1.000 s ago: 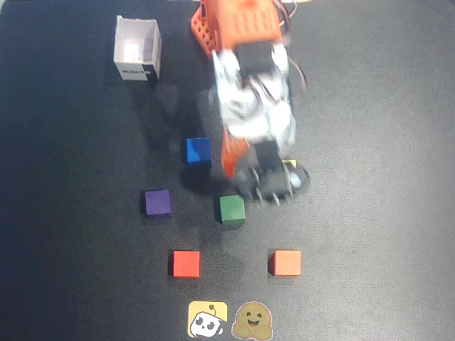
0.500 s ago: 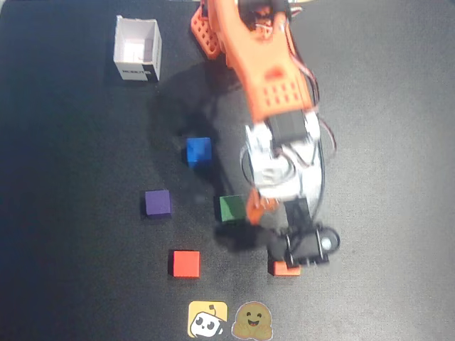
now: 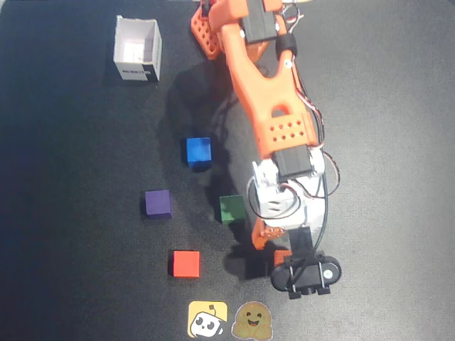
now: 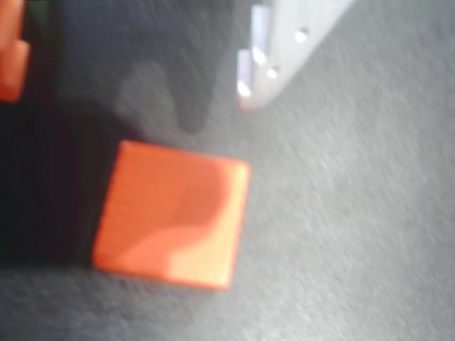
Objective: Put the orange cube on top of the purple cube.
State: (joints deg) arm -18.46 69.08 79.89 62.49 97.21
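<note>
- Box (image 3: 153, 53): white, open at the top, upright on the black mat (image 3: 71, 177) at the upper left of the overhead view. Its white inner walls, floor and printed outer front face show.
- Gripper (image 4: 128, 96): jaws spread apart and holding nothing. In the wrist view, a white finger (image 4: 274, 50) enters from the top and an orange finger (image 4: 11, 60) from the top-left corner.
- Orange cube (image 4: 170, 213): flat on the mat, just below the gap between the fingers in the wrist view. Picture is blurred, and contact with either finger cannot be determined.
- Purple cube (image 3: 157, 203): on the mat, left of centre in the overhead view, well apart from the gripper, with nothing on it.
- Other cubes, overhead view: blue cube (image 3: 198, 151) above and right of the purple one; green cube (image 3: 232, 208) beside the arm (image 3: 266, 92); red cube (image 3: 185, 263) below the purple one.
- Stickers (image 3: 207, 319): two, side by side at the bottom edge.
</note>
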